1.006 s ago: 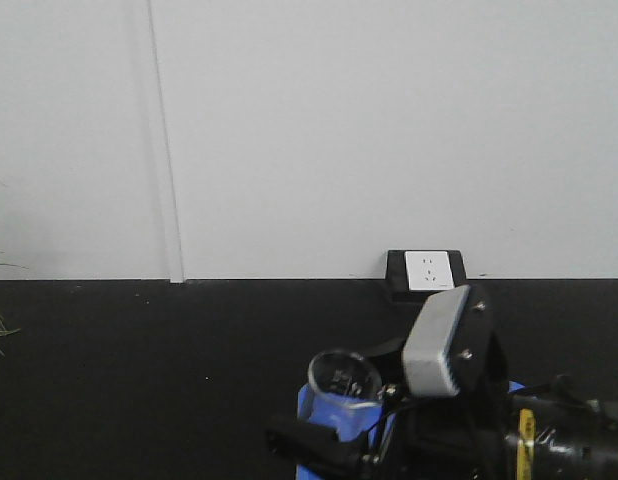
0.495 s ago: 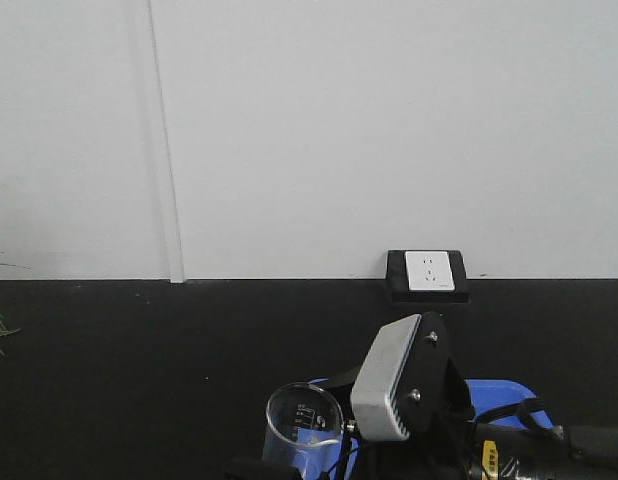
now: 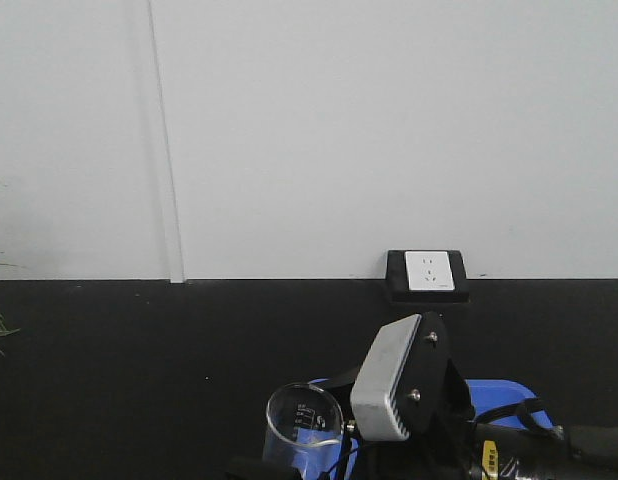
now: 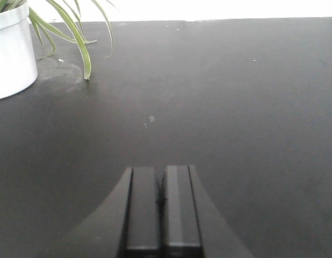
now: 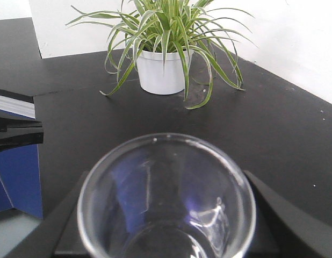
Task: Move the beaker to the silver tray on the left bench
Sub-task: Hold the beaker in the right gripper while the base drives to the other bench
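Holding beaker (image 3: 304, 425) upright, right gripper (image 5: 168, 226) clamped on its glass sides, above black bench (image 3: 129, 370) near blue tray (image 3: 501, 390). Left gripper (image 4: 161, 207) pressed together, empty. No silver tray in view. Best: carry level, slow, leftward, clear of potted plant (image 5: 163, 59).

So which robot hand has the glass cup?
The right gripper: it clamps the glass cup from both sides. The left gripper is shut, holding nothing.

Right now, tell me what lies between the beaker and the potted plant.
Nothing but bare black bench separates beaker and potted plant, per the right wrist view.
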Robot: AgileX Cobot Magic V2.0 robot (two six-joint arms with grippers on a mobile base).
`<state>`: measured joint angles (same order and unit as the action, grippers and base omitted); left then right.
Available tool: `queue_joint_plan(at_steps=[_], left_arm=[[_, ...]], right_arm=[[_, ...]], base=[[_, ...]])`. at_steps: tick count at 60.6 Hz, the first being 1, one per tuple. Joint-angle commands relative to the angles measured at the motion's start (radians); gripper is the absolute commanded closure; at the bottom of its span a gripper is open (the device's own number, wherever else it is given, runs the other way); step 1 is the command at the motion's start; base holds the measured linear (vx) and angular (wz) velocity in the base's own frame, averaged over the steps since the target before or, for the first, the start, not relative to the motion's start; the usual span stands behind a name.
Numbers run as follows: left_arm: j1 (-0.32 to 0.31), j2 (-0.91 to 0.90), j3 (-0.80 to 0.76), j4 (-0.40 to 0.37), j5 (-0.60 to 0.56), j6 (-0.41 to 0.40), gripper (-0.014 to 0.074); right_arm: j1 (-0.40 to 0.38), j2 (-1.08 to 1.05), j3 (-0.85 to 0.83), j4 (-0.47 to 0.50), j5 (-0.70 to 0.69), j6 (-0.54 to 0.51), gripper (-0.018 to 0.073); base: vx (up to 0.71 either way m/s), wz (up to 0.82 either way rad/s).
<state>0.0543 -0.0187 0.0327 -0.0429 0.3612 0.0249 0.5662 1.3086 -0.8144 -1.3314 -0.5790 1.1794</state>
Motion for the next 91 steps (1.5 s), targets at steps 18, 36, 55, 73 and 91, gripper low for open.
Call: queue_joint_plan(at_steps=[18, 36, 55, 73, 91], left_arm=[[0.000, -0.009, 0.020, -0.008, -0.078, 0.000, 0.0595], [0.000, -0.009, 0.020, -0.008, -0.078, 0.000, 0.0595], [0.000, -0.009, 0.020, -0.008, -0.078, 0.000, 0.0595], [0.000, -0.009, 0.020, -0.008, -0.078, 0.000, 0.0595], [0.000, -0.009, 0.020, -0.008, -0.078, 0.000, 0.0595]], right_arm=[[0.000, -0.029, -0.025, 0.040, -0.032, 0.001, 0.0573], [0.000, -0.029, -0.025, 0.040, -0.032, 0.001, 0.0573], [0.000, -0.028, -0.025, 0.040, -0.032, 0.001, 0.0573], [0.000, -0.028, -0.025, 0.040, -0.032, 0.001, 0.0573], [0.000, -0.028, -0.025, 0.040, -0.032, 0.001, 0.0573]], base=[[-0.01, 0.01], [-0.11, 0.00], [-0.23, 0.00], [-0.28, 0.04], [-0.31, 0.02]])
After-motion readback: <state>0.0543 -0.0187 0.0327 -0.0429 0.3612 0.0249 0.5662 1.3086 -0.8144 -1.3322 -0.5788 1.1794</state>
